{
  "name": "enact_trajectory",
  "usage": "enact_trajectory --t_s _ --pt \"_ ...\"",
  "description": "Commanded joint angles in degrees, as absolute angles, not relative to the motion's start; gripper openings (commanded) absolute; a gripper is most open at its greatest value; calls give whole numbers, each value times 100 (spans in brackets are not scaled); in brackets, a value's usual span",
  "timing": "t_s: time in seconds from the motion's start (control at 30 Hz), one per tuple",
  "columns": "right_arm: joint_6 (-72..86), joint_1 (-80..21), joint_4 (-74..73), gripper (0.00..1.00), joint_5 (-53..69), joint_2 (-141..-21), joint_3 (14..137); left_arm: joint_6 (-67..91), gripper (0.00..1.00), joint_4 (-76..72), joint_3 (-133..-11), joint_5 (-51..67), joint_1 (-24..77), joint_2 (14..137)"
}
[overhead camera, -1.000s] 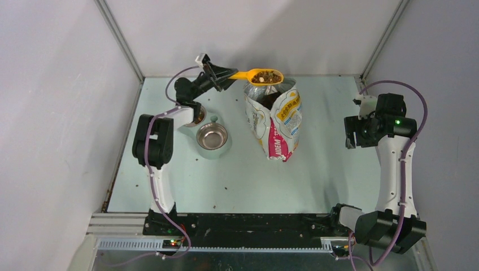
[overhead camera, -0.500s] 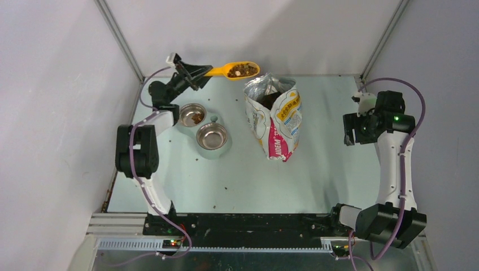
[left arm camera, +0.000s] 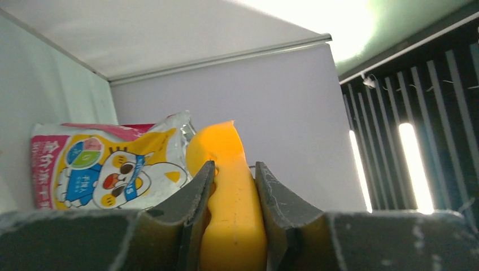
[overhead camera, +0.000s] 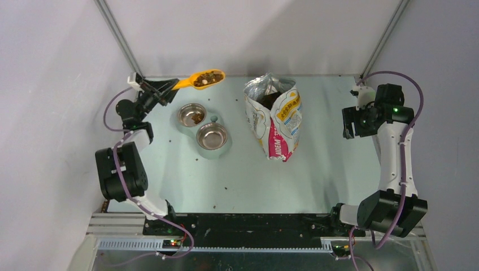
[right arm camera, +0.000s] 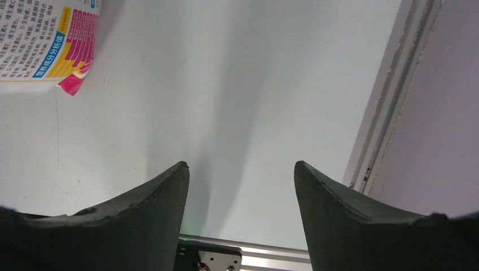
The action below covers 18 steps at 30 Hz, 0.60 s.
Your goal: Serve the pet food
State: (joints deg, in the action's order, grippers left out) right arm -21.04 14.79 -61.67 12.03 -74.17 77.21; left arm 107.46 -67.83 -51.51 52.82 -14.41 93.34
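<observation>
Note left hand point(left arm camera: 234, 172) pressed onto the handle of the orange scoop point(overhead camera: 206, 79), pinching it from both sides; plain in the wrist view. Find scoop raised at the far left of the bench point(overhead camera: 316, 169), with cup end about level and loaded with pet food point(overhead camera: 207, 78), brown with paler bits. Place it, in the overhead view, just beyond the far steel bowl point(overhead camera: 182, 114); cannot tell from that angle whether truly over it. Log a small heap of kibble point(overhead camera: 196, 118) already in that bowl. Log near steel bowl point(overhead camera: 212, 137) bare and shiny, just beside its neighbour. See printed bag point(overhead camera: 277, 121) upright mid-bench, mouth open, dark contents inside. Record right hand point(right arm camera: 240, 166) spread wide, gripping nothing, hanging over bare bench to the right of the bag.

Judge progress as roughly midway: scooping done, one partial serving in far bowl. Left to do, by estimate: bring scoop squarely over a bowl, tip it, probably fill near bowl too. Watch for spill while tipping, given full load.
</observation>
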Motion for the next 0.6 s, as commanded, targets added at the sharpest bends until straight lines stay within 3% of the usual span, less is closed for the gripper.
enact_trajectory --t_s 0.0,0.57 --pt "-2251 1532 -5951 71 1350 -7496 7955 10072 0 -6500 -4837 5436 -1796 8635" --pt "-1955 1548 -5801 71 1795 -7471 7773 7901 0 -4354 -3596 5384 -3177 7648"
